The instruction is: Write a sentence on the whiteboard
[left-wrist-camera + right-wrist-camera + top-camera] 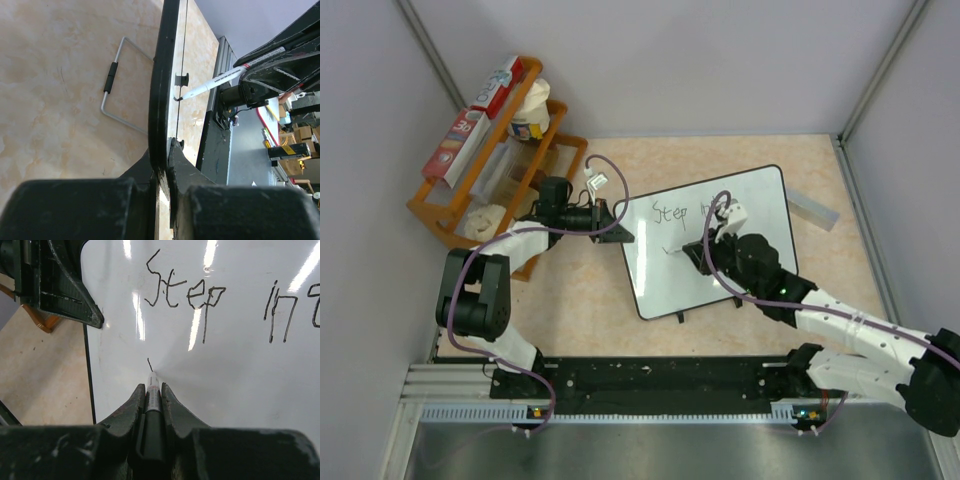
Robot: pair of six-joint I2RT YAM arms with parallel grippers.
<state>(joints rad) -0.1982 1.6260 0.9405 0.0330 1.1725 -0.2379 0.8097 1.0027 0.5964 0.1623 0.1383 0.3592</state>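
Whiteboard (660, 285) location? (K.)
Mid-table (590, 295), skewed. Left gripper (612, 222) is clamped on its left rim. (M.)
Writing so far? (K.)
Sentence (185, 287) reads "Step in", the rest is cut off in the wrist view. One short stroke sits below it. Right gripper (151, 388) is closed on marker (153, 381), tip on the writing surface. (M.)

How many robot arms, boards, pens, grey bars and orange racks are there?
robot arms: 2, left arm, right arm
whiteboard: 1
marker: 1
grey bar: 1
orange rack: 1
Total: 6
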